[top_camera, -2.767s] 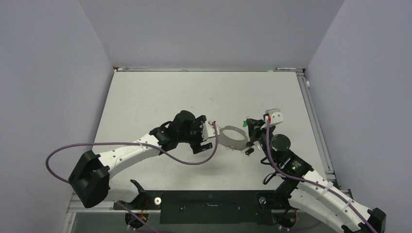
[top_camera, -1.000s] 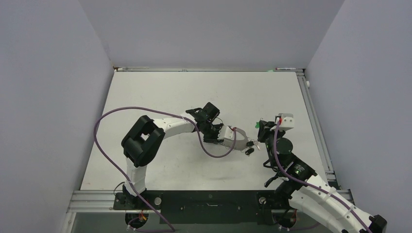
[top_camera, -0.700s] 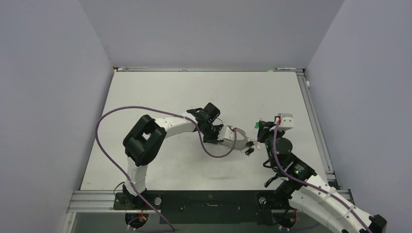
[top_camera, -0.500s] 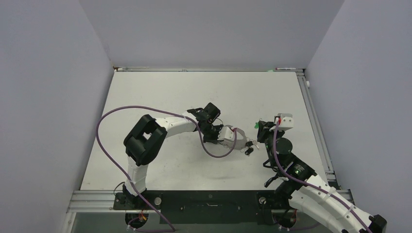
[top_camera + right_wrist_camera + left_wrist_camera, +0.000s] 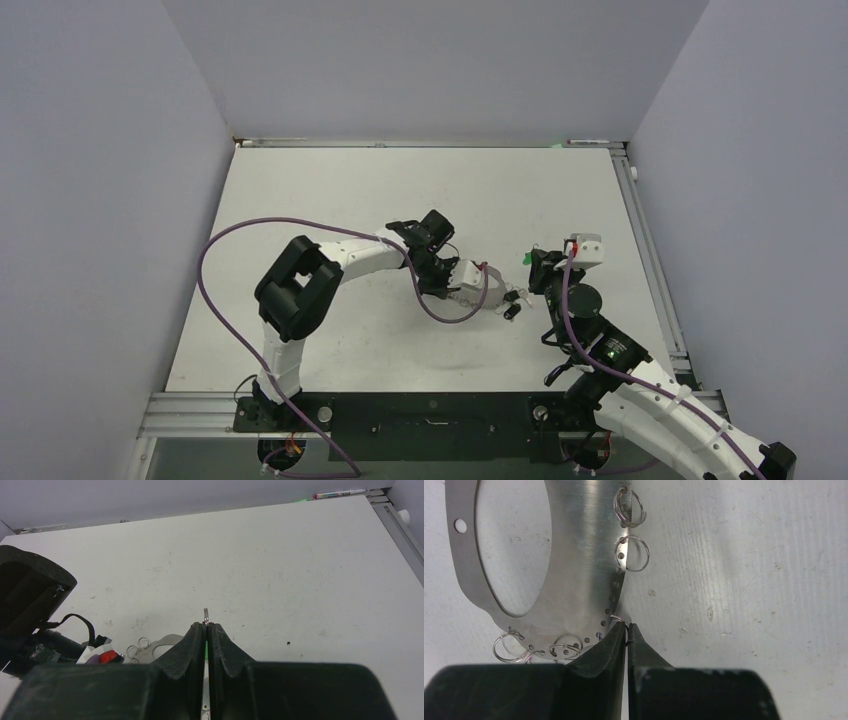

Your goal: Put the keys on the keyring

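Observation:
The keyring (image 5: 584,555) is a flat grey metal oval with holes along its rim and small split rings (image 5: 633,554) hooked in them. It lies mid-table (image 5: 497,283). My left gripper (image 5: 626,630) is shut on one small split ring at its rim; from above the gripper (image 5: 478,292) covers part of the loop. Two dark-headed keys (image 5: 512,305) lie at the loop's right end. My right gripper (image 5: 205,626) is shut on the green-headed key (image 5: 205,650), whose own little ring (image 5: 205,615) sticks up past the fingertips. It hovers just right of the loop (image 5: 530,270).
The left arm's purple cable (image 5: 450,315) loops right beside the keyring. The left wrist's black body (image 5: 30,590) fills the left of the right wrist view. A pen (image 5: 340,492) lies at the far edge, with the metal table rail (image 5: 395,520) on the right.
The left arm came down to reach the keyring from the upper left. Over the last second its jaws closed on a small split ring. The right gripper has barely moved.

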`<state>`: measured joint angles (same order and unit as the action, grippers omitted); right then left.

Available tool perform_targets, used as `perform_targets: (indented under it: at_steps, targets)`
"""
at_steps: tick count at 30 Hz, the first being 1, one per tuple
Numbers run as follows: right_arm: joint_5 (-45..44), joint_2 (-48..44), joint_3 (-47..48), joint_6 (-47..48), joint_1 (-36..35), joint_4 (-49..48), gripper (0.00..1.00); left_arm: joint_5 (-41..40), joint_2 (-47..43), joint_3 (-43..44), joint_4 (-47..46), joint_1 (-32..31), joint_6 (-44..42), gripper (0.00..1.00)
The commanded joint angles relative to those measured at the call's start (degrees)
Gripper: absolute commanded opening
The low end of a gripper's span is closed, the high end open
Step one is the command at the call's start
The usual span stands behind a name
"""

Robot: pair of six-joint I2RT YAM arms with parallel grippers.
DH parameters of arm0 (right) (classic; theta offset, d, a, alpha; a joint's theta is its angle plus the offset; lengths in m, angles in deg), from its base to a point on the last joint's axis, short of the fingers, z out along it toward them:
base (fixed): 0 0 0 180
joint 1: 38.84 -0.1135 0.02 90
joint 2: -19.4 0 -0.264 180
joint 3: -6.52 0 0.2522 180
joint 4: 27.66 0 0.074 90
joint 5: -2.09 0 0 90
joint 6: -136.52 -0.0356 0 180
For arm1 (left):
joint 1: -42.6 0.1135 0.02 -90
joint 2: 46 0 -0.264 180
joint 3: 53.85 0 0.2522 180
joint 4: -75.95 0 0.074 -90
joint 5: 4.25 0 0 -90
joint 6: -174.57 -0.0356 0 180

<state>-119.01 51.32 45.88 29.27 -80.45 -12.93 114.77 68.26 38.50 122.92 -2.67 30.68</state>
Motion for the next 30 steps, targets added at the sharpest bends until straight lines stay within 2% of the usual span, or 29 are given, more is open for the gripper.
perform_targets:
  at_steps: [1,5,10,20,30]
  targets:
    - [0.4,0.3,0.0,-0.4,0.4,-1.1,0.05,4.5,-2.2,2.2,3.3,0.0,3.2,0.0]
    - [0.4,0.2,0.0,-0.4,0.4,-1.1,0.05,6.7,-5.3,-1.3,0.9,0.5,7.4,0.0]
    - [0.5,-0.3,-0.2,-0.4,0.5,-1.1,0.05,8.3,-11.4,-8.5,-8.9,0.0,16.5,0.0]
    - [1.2,-0.8,-0.4,-0.4,0.6,-1.1,0.05,11.6,-23.3,-24.3,-31.9,-1.2,39.5,0.0]
    - [6.1,-2.3,-0.7,0.9,0.6,-2.9,0.05,12.4,-27.9,-36.9,-57.8,-4.0,62.7,0.0]
